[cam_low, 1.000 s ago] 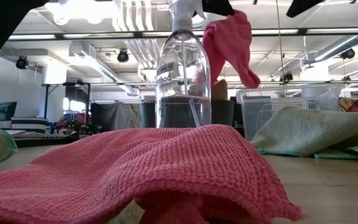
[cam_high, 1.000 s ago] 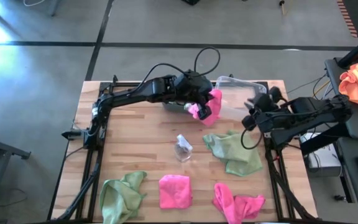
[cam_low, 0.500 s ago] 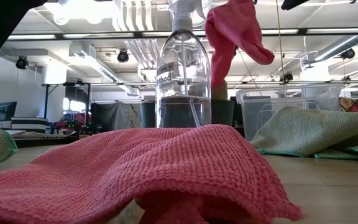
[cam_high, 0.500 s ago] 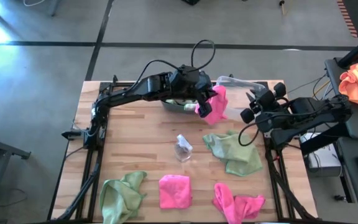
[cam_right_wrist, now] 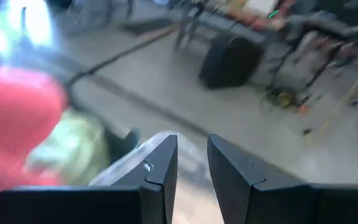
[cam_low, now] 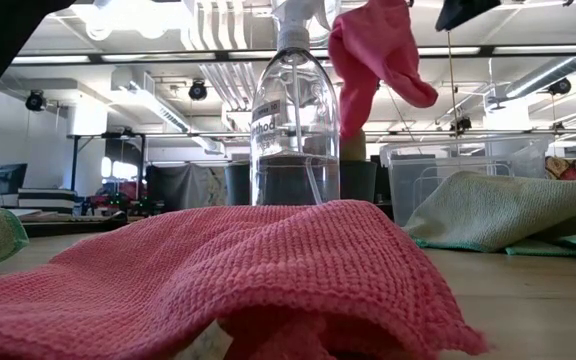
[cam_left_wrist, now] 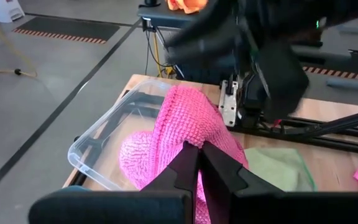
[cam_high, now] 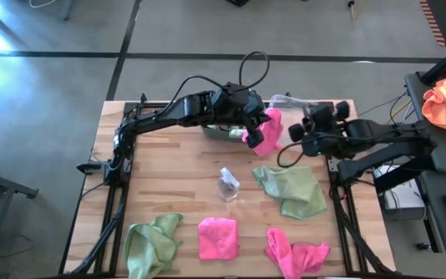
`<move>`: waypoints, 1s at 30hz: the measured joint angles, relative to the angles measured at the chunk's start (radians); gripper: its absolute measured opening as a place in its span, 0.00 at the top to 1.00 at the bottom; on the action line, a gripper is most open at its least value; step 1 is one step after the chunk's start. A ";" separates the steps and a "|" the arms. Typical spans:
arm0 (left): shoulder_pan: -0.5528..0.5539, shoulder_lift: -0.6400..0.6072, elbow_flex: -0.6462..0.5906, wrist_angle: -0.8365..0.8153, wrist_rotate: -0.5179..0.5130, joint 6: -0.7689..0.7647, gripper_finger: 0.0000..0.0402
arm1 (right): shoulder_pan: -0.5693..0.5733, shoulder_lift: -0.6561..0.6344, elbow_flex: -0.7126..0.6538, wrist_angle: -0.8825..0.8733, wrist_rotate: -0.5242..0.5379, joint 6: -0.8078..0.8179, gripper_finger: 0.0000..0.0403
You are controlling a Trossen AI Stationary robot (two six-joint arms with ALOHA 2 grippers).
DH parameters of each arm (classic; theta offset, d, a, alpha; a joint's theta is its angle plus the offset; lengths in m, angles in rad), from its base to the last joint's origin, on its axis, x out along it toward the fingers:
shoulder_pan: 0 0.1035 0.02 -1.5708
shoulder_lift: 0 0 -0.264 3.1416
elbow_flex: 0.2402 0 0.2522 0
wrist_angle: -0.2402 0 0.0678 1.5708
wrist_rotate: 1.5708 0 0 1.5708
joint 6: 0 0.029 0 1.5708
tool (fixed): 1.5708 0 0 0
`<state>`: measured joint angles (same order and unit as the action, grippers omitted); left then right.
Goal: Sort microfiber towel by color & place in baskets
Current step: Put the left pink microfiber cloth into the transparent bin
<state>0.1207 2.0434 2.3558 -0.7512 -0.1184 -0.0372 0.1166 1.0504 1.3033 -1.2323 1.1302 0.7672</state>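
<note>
Nearest the table's front edge lie 4 untouched towels: a green towel [cam_high: 152, 236] at the front left, a pink towel [cam_high: 217, 237] beside it, and another pink towel [cam_high: 295, 251] at the front right, with a larger green towel [cam_high: 293, 188] spread behind that; a spray bottle [cam_high: 227, 184] stands mid-table between them. Farther back, the left gripper [cam_high: 252, 130] is clamped on a bright pink towel [cam_high: 267, 132] that hangs clear of the wood, its fingers [cam_left_wrist: 191, 167] pinched tight into the cloth. Over the last second this towel has been lifted a little beside the clear basket [cam_left_wrist: 114, 140] at the back right, and in the last half second it has barely shifted, so the carry looks nearly finished: in the left wrist view the cloth hangs just beside and partly over that tub. The bigger change is the right gripper [cam_high: 296, 137], which has shifted and turned a little and now sits just beside the hanging towel, above the clear basket, its fingers [cam_right_wrist: 160, 163] parted with nothing between them. That suggests either a handover or help at the drop, and the 2 arms are now close enough that contact is a risk.
</note>
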 joint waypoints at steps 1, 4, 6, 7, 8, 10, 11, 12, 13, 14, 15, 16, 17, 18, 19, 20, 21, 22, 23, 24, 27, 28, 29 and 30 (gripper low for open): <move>0.000 0.000 0.000 -0.001 0.000 0.003 1.00 | 0.000 0.010 0.000 0.011 -0.046 -0.008 0.80; 0.000 0.000 0.000 0.000 0.000 0.005 1.00 | 0.001 0.033 0.000 0.062 -0.163 -0.046 0.80; 0.000 0.000 0.000 0.000 0.000 0.018 1.00 | 0.005 0.042 0.000 0.117 -0.220 -0.079 0.80; 0.000 0.000 0.000 -0.001 0.000 0.024 1.00 | 0.005 0.046 0.000 0.144 -0.237 -0.091 0.80; 0.000 0.000 0.000 -0.001 -0.001 0.027 1.00 | 0.005 0.048 0.000 0.175 -0.249 -0.109 0.80; 0.000 0.000 0.000 -0.001 -0.001 0.029 1.00 | 0.005 0.048 0.000 0.225 -0.269 -0.141 0.80; 0.000 0.000 0.000 -0.003 -0.001 0.029 1.00 | 0.005 0.046 0.000 0.249 -0.279 -0.160 0.80; 0.000 0.000 0.000 -0.008 -0.001 0.029 1.00 | 0.005 0.044 0.000 0.272 -0.292 -0.176 0.80; 0.000 0.000 0.000 -0.010 -0.002 0.029 1.00 | 0.005 0.040 0.000 0.293 -0.300 -0.190 0.80; 0.000 0.000 0.000 -0.010 -0.002 0.029 1.00 | 0.005 0.037 0.000 0.308 -0.307 -0.201 0.80; 0.000 0.000 0.000 -0.013 -0.002 0.029 1.00 | 0.005 0.032 0.000 0.321 -0.314 -0.209 0.80; 0.000 0.000 0.000 -0.016 -0.002 0.029 1.00 | 0.005 0.027 0.000 0.334 -0.327 -0.218 0.80; 0.000 0.000 0.000 -0.015 -0.002 0.029 1.00 | 0.005 0.024 0.000 0.349 -0.339 -0.233 0.80; 0.000 0.000 0.000 -0.015 -0.002 0.030 1.00 | 0.005 0.021 0.000 0.365 -0.351 -0.244 0.80; 0.000 0.000 0.000 -0.015 -0.002 0.032 1.00 | 0.005 0.017 0.000 0.381 -0.366 -0.257 0.80; 0.000 0.000 0.000 -0.015 -0.002 0.033 1.00 | 0.005 0.013 0.000 0.398 -0.384 -0.264 0.80; 0.000 0.000 0.000 -0.015 -0.002 0.033 1.00 | 0.005 0.011 0.000 0.415 -0.404 -0.270 0.80; 0.000 0.000 0.000 -0.015 -0.002 0.033 1.00 | 0.005 0.007 0.000 0.431 -0.424 -0.276 0.80; 0.000 0.000 0.000 -0.016 -0.002 0.033 1.00 | 0.005 0.003 0.000 0.446 -0.444 -0.282 0.80; 0.000 0.000 0.000 -0.016 -0.002 0.033 1.00 | 0.005 -0.001 0.000 0.459 -0.464 -0.285 0.80; 0.000 0.000 0.000 -0.019 -0.002 0.037 1.00 | 0.005 -0.013 0.000 0.494 -0.517 -0.294 0.80; 0.000 0.000 0.000 -0.019 -0.002 0.040 1.00 | 0.005 -0.016 0.000 0.505 -0.530 -0.295 0.80; 0.000 0.000 0.000 -0.019 -0.002 0.043 1.00 | 0.005 -0.019 0.000 0.515 -0.537 -0.295 0.80; 0.000 0.000 0.000 -0.019 -0.002 0.045 1.00 | 0.005 -0.025 0.000 0.519 -0.537 -0.296 0.80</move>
<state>0.1211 2.0430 2.3558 -0.7704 -0.1202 0.0083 0.1219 1.0259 1.3033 -0.7131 0.5928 0.4711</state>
